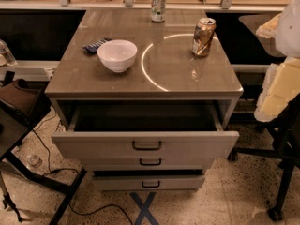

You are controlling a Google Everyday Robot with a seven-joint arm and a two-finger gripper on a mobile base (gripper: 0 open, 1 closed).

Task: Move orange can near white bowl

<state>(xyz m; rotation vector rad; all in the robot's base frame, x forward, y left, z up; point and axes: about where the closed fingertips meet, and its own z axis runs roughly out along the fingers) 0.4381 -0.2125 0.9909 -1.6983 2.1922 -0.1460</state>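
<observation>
No lettering is coming through as readable anywhere. The white-and-green can, standing at the back of the cabinet top, is showing green print that is blurring into patches, with no word or brand to make out. The orange can is showing only shine and dents. The one plain sign is a blue cross lying on the floor before the cabinet. The gripper is hanging at the right edge of the view, bearing no legible marking.

Dented orange can stands on the right, well apart from white bowl.
</observation>
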